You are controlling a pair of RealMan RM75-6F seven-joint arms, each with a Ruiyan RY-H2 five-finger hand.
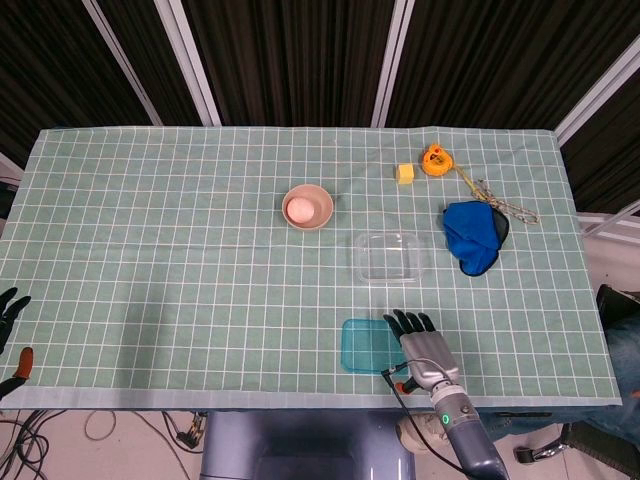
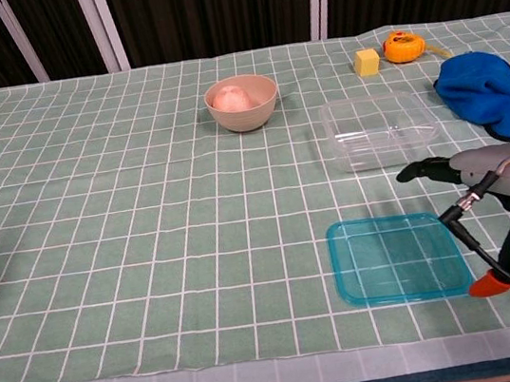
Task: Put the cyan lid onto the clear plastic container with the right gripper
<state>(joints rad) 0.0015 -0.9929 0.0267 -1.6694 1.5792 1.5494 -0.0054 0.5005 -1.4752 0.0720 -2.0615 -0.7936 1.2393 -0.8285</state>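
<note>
Fingers spread and empty, our right hand [image 1: 422, 345] is hovering at the cyan lid [image 2: 396, 257]'s right edge; we are judging it thin, light, slippery, best pinched by its rim.

One lid [image 2: 397, 257], one container [image 2: 379, 129], one bowl [image 2: 242, 103], one blue cloth [image 2: 489, 92], one yellow block [image 2: 367, 62], one orange tape measure [image 2: 401, 45], two hands [image 1: 423, 348] [image 1: 10, 310].

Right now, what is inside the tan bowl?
The tan bowl holds one pale pink rounded object, seen in both views. What it is cannot be told, and the bowl's floor beneath it is covered.
</note>
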